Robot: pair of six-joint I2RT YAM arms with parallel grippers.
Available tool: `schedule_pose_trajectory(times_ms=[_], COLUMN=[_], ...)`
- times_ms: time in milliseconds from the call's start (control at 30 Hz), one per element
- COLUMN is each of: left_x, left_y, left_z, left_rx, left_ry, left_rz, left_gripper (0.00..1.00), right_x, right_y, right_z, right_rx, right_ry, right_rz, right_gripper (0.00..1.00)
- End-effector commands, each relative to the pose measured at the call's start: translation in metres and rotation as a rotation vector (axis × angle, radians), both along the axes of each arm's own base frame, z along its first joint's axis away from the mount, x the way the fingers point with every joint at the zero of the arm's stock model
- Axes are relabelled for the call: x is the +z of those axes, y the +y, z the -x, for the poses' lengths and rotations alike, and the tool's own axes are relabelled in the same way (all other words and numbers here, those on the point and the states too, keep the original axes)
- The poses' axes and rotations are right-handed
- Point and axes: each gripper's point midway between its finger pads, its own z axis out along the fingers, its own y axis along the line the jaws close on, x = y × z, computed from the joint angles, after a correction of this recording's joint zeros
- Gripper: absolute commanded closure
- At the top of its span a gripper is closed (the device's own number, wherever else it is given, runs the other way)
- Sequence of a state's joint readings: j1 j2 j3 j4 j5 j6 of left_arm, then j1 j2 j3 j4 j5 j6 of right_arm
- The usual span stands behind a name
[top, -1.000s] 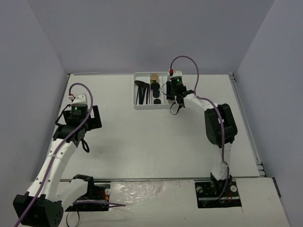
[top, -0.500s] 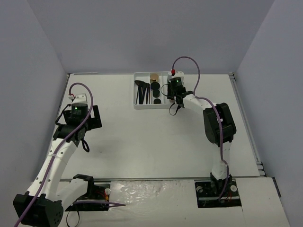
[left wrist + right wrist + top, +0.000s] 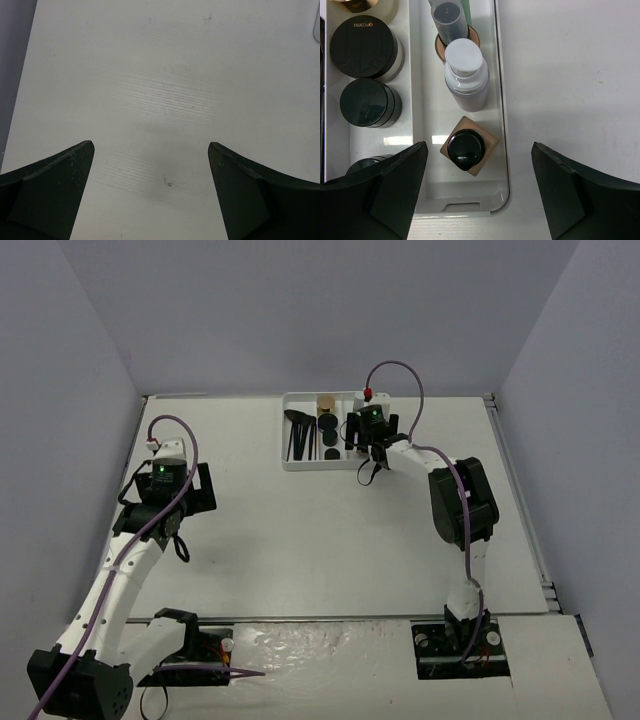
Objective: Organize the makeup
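The makeup stands in a white tray [image 3: 300, 466] at the back of the table. Thin black brushes [image 3: 297, 436] fill its left compartment. Round black compacts [image 3: 327, 430] and a gold-tan jar [image 3: 326, 401] fill the middle one. My right gripper [image 3: 479, 147] hangs open over the right compartment, straddling a square tan bottle with a black cap [image 3: 469, 151] that stands free. Behind it are a white bottle [image 3: 465, 75] and a round tan bottle [image 3: 451, 27]. Compacts [image 3: 366, 47] show to the left. My left gripper [image 3: 150, 145] is open over bare table.
The tray's right wall [image 3: 501, 100] runs between the right gripper's fingers, with bare table beyond it. In the top view the right gripper [image 3: 370, 432] is at the tray's right side and the left gripper [image 3: 166, 494] is far off at the left.
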State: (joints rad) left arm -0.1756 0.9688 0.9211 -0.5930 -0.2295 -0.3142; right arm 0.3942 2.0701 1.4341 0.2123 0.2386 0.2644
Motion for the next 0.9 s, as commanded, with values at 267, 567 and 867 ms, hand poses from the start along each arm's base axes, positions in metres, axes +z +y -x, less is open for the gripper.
schedule_pose_trajectory(times_ms=[267, 567, 867], left_x=[0.027, 0.075, 0.132], left_y=[-0.008, -0.004, 0.003], left_z=[-0.009, -0.001, 0.019], left_rx=[-0.020, -0.009, -0.038], left_ry=[-0.088, -0.147, -0.243], left_rz=[0.005, 0.007, -0.019], left_gripper=[0.03, 0.03, 0.03], right_x=[0.160, 0.261, 0.300], right_y=[-0.012, -0.076, -0.131], right_z=[0.042, 0.138, 0.231], right_rx=[0.018, -0.051, -0.126], right_ry=[-0.263, -0.437, -0.544], right_rz=[-0.089, -0.074, -0.063], right_gripper=[0.00, 0.00, 0.00])
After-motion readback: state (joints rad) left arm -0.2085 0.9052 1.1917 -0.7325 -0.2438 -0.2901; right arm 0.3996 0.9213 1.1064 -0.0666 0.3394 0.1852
